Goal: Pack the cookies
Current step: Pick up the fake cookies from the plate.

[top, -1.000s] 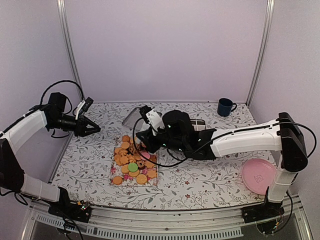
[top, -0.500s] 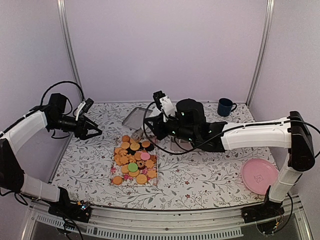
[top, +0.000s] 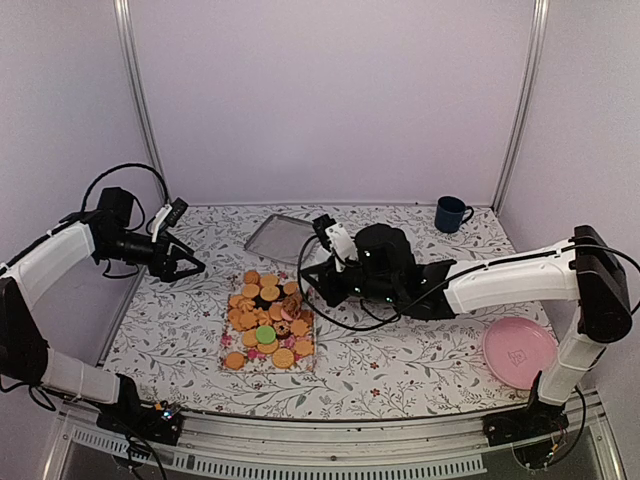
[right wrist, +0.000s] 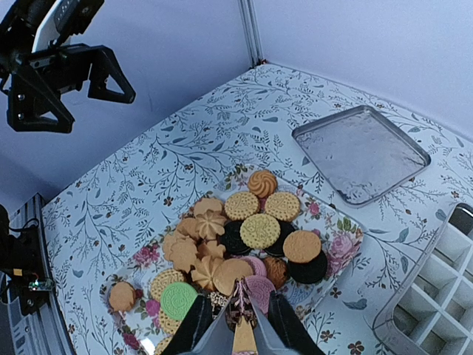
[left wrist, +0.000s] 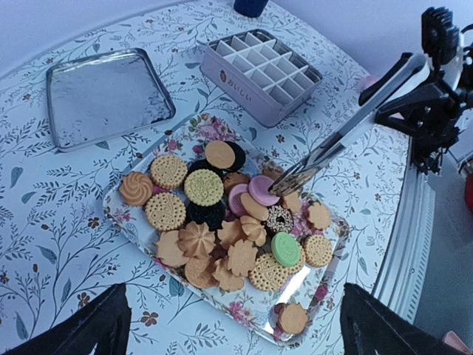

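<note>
My right pincer (right wrist: 238,325), narrowed on tongs (left wrist: 336,144) above the cookies (left wrist: 222,222), could flick one off the tray (left wrist: 240,310); my left pincer (top: 190,263) gapes empty

The divided tin (left wrist: 244,92) bears "おいしい" on its side.

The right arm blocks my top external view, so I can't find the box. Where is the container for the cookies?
Observer: The left wrist view shows a divided tin near the floral tray, its compartments apparently empty.
Operator: What is in the right gripper?
Observer: It holds metal tongs.
Operator: Where are their tips?
Observer: Down at a pink cookie mid-tray.
</note>
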### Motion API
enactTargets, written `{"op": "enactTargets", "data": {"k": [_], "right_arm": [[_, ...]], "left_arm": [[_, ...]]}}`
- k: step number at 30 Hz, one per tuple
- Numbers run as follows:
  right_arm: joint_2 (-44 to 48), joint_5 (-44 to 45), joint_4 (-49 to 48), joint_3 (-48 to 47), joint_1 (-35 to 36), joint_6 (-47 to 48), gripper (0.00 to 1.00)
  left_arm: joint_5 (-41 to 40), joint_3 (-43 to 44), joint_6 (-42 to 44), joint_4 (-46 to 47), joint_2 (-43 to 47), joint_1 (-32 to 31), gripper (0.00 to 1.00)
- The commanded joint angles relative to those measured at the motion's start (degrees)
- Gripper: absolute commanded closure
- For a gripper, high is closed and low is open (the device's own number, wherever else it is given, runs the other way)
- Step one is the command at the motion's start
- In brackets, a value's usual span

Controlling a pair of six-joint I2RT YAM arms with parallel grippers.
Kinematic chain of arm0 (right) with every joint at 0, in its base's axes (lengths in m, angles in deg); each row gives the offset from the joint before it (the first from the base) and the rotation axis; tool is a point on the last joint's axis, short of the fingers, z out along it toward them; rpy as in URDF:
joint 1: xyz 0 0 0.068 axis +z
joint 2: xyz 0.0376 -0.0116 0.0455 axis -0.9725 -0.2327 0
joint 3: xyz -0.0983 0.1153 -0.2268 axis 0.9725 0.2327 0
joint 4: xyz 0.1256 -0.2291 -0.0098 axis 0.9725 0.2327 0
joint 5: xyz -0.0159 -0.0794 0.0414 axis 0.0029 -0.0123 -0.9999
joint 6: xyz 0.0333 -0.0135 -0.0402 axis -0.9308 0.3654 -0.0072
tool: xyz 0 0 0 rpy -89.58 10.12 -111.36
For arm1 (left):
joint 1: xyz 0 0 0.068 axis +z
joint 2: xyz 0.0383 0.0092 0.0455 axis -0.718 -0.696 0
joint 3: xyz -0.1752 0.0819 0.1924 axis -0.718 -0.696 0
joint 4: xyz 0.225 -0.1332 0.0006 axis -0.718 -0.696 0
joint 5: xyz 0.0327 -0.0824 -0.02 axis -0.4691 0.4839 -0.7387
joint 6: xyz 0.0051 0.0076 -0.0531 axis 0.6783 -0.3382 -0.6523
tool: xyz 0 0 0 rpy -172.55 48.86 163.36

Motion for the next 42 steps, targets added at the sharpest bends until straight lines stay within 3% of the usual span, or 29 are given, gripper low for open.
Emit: {"op": "enactTargets", "data": {"k": [1, 8, 11, 28, 42], "right_arm": [[3.99, -2.47, -0.05, 1.74, 0.41, -0.98, 0.89], [4.62, -3.12, 0.52, 2.79, 0.64, -1.29, 0.82], [5.36, -3.51, 0.59, 3.55, 0.67, -1.54, 0.74], [5.68, -0.64, -0.3, 4.25, 0.72, -0.14, 0.61], [2.64, 0.99, -6.85, 4.12, 0.72, 1.21, 0.61]], "left_arm": [[-0.03, 0.15, -0.24, 0.71, 1.28, -0.48, 0.01], [-0.32, -0.34, -0.23, 0.68, 1.82, -0.54, 0.01], [-0.27, -0.3, -0.24, 0.64, 1.83, -0.71, 0.01], [0.1, -0.62, -0.54, 0.68, 2.11, -1.35, 0.01], [-0.12, -0.17, -0.82, 0.69, 1.85, -1.52, 0.01]]}}
